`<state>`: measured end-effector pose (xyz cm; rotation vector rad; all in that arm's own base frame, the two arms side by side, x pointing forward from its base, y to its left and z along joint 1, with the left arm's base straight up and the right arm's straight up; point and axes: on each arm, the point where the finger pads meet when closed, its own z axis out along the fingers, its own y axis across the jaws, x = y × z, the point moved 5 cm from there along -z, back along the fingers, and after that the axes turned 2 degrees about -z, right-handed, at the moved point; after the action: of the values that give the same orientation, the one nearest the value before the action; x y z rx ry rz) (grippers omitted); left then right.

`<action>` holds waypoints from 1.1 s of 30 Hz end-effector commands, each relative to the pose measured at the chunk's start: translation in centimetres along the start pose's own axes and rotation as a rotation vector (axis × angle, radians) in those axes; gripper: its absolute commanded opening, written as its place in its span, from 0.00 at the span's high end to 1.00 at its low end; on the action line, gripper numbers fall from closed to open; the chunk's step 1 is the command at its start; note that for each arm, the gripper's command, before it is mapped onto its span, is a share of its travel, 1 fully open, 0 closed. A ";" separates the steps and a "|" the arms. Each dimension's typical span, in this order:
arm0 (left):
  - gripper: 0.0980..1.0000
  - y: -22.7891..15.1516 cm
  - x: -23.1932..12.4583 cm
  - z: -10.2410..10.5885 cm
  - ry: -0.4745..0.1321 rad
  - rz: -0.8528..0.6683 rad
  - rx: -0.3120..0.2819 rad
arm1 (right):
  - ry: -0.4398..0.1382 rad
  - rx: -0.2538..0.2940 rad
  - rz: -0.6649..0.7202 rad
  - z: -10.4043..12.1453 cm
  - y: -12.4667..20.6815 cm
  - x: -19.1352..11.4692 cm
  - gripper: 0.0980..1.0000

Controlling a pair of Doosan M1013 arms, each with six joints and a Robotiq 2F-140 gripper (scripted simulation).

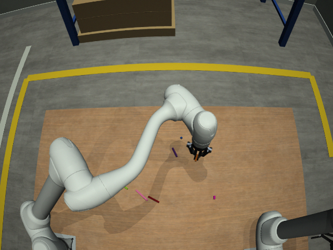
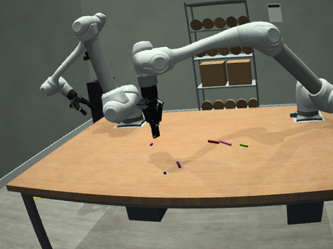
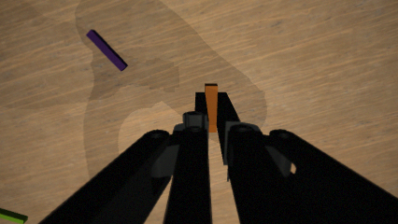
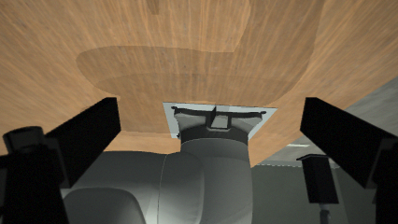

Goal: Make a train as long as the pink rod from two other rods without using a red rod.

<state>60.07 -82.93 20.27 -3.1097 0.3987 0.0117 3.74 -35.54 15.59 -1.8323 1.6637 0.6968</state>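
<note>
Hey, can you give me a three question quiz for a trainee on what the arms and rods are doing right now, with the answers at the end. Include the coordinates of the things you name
1. Which rod is in the left claw (image 1: 196,156) (image 2: 156,136) (image 3: 212,108)?
2. True or false: the right claw (image 2: 90,109) (image 4: 210,114) is shut.
3. Fill in the blank: to match the pink rod (image 1: 141,195) (image 2: 225,142), the held rod needs the ____ rod as its partner.

Key: 1. The orange rod (image 1: 196,157) (image 2: 154,136) (image 3: 211,105). 2. False, its fingers stand wide apart. 3. Lime.
</note>
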 end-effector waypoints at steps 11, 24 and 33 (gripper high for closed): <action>0.97 -14.0 0.0 -0.1 0.007 -0.287 -0.007 | 0.001 0.000 0.000 0.0 0.0 0.0 0.00; 0.97 -30.0 -4.5 1.2 0.006 -0.619 -0.008 | 0.001 0.000 0.000 0.0 0.0 0.0 0.00; 0.97 -34.6 -6.8 1.9 0.006 -0.718 -0.008 | 0.001 0.000 0.000 0.0 0.0 0.0 0.00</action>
<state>62.25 -47.90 18.52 -3.0575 -0.7146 0.0039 3.74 -35.54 15.59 -1.8323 1.6637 0.6968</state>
